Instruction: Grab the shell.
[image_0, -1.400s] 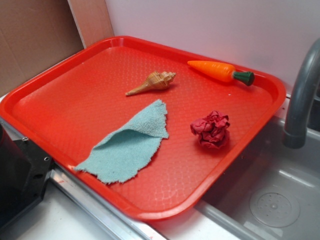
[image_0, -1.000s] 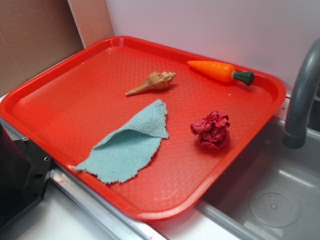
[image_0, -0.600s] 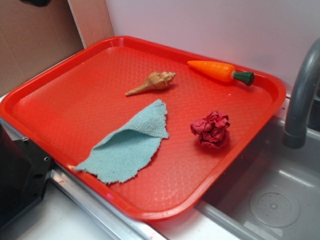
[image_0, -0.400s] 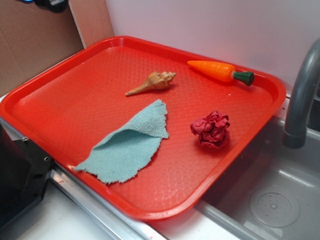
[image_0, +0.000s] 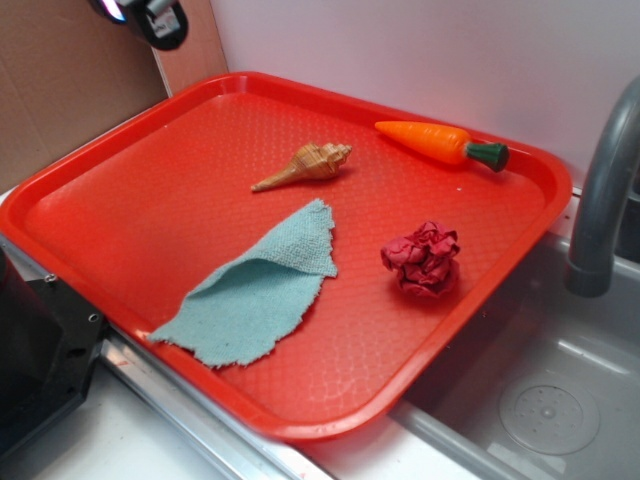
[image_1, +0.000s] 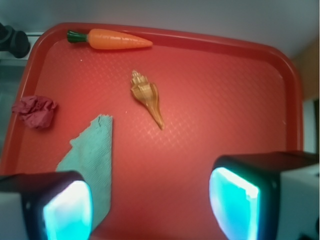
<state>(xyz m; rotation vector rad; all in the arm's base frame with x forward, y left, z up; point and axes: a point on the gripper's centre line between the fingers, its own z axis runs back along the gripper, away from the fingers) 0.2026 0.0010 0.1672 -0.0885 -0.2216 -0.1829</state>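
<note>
The shell (image_0: 305, 165) (image_1: 146, 97) is seen lying on the red tray (image_0: 120, 200) (image_1: 225, 90), in its far half, with the thin point aimed toward the gripper's side. The gripper (image_1: 150, 200) is held spread wide and empty, well apart from the shell; in the wrist view the shell sits ahead of the gap between the 2 fingers (image_1: 235, 200). In the exterior view only a bit of the gripper (image_0: 150, 15) is visible at the top left corner. No writing or brand can be read.
</note>
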